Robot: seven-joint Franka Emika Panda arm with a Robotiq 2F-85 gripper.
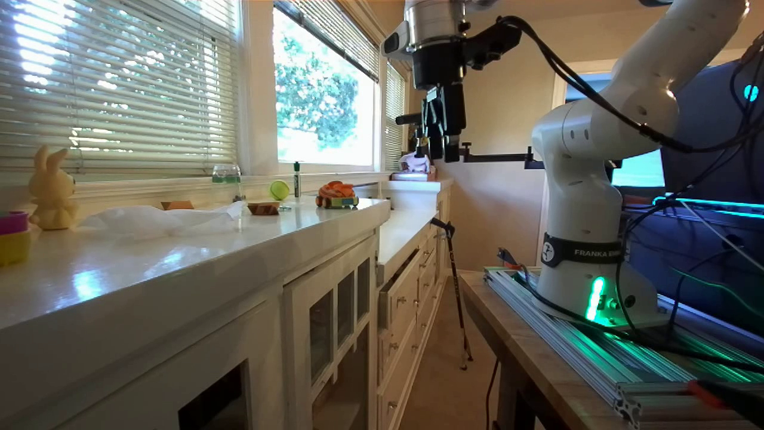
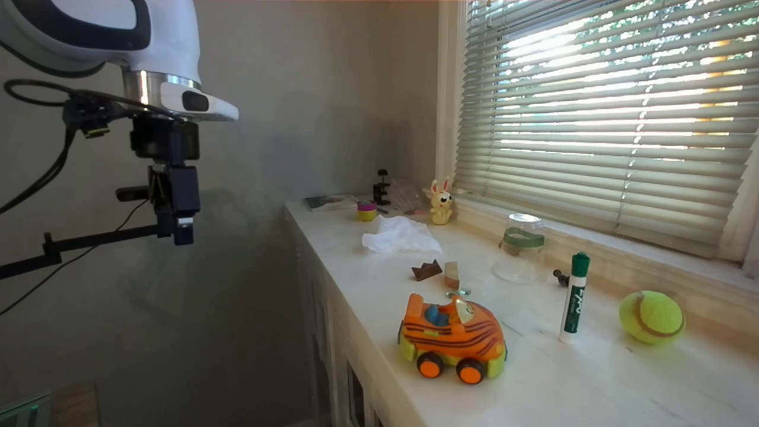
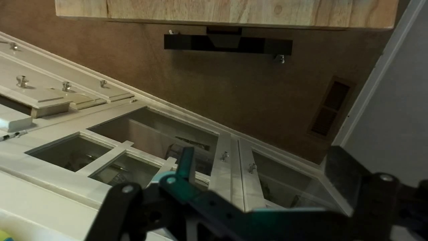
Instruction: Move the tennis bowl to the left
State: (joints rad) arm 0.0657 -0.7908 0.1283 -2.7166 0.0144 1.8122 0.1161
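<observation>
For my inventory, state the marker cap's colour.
Green; the marker cap shows best in an exterior view.

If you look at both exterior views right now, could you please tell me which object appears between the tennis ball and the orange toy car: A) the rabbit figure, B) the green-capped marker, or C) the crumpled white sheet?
B: in both exterior views the green-capped marker stands upright, with the tennis ball to one side of it and the orange toy car to the opposite side.
</observation>
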